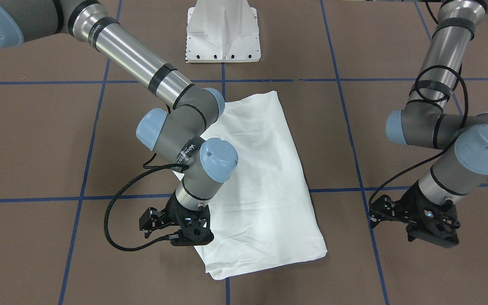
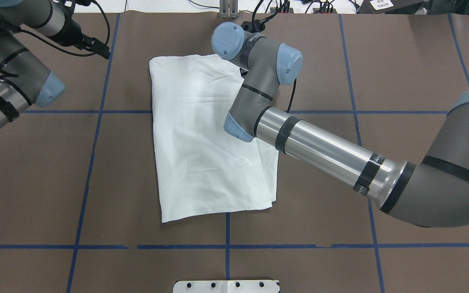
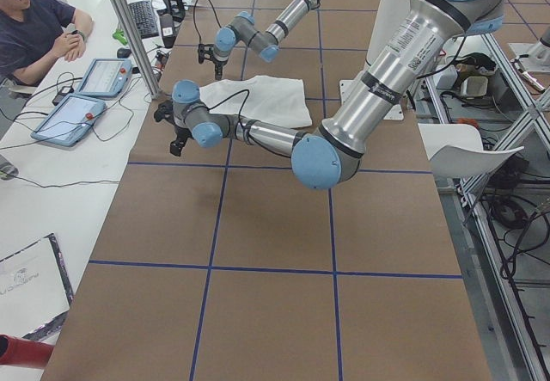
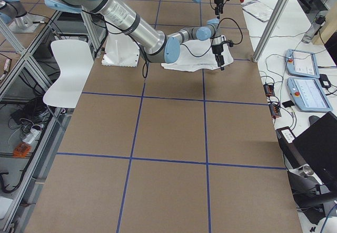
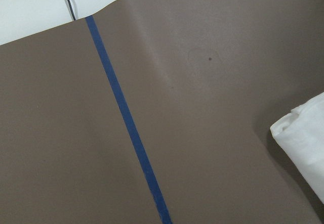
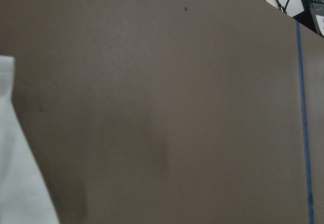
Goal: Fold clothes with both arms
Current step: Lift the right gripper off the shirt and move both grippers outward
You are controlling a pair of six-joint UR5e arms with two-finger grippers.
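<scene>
The white T-shirt (image 1: pixel 261 178) lies folded into a long rectangle at the table's middle, plain side up; it also shows in the overhead view (image 2: pixel 202 142). No text, collar or label shows. My right gripper (image 1: pixel 148 224) hangs low beside the shirt's far corner, off the cloth, and looks open and empty. My left gripper (image 1: pixel 377 216) hovers over bare table well clear of the shirt, also open and empty; overhead it is at the far left (image 2: pixel 98 47). A shirt corner shows at the edge of the left wrist view (image 5: pixel 304 138) and the right wrist view (image 6: pixel 20 183).
The brown table (image 2: pixel 320 203) is crossed by blue tape lines (image 2: pixel 226 246). The white pedestal base (image 1: pixel 223 38) stands at the robot's side. A seated operator (image 3: pixel 34 28) and tablets (image 3: pixel 86 97) are past the far edge. My right forearm (image 2: pixel 320 146) crosses over the shirt's side.
</scene>
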